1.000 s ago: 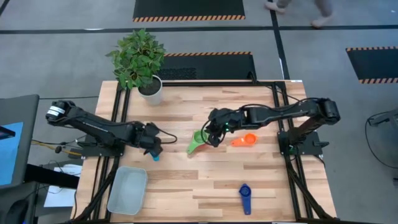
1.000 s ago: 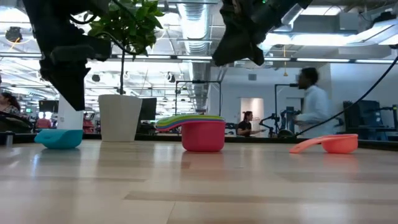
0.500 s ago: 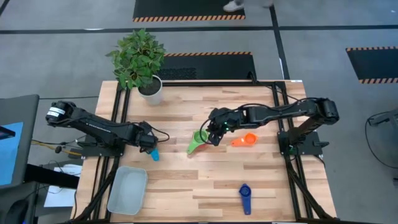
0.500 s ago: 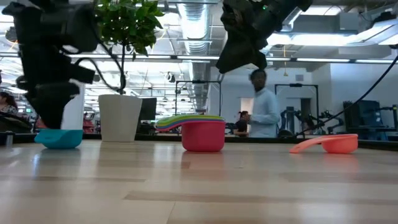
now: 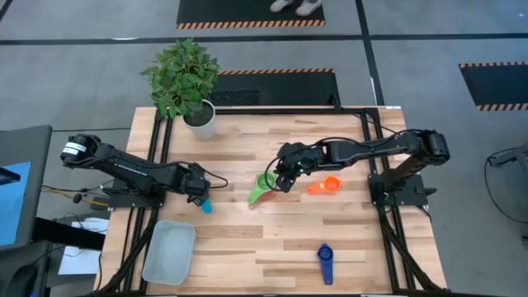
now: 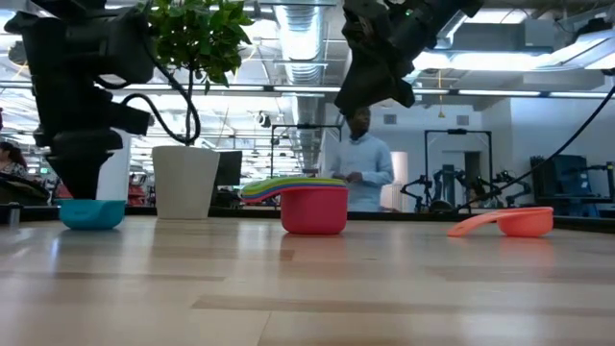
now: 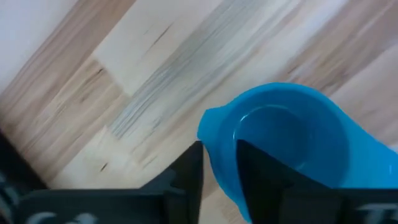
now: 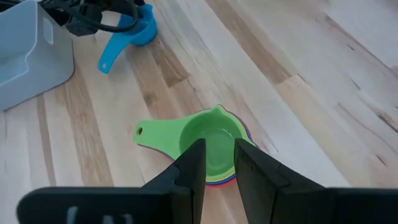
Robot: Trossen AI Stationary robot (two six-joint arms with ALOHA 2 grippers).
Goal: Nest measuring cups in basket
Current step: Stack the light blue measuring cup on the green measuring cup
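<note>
Left gripper down at light blue cup near table's left edge, fingers narrowly straddling its rim. Right gripper hung mid-table over nested stack, narrow gap, holding nothing. Basket sat at front-left corner.

An open industrial lab or workshop hall is being shown: exposed ceiling ducts and strip lights are being seen overhead, hazard-striped floor mats are lying around the wooden table, and a person is standing among equipment racks behind.
</note>
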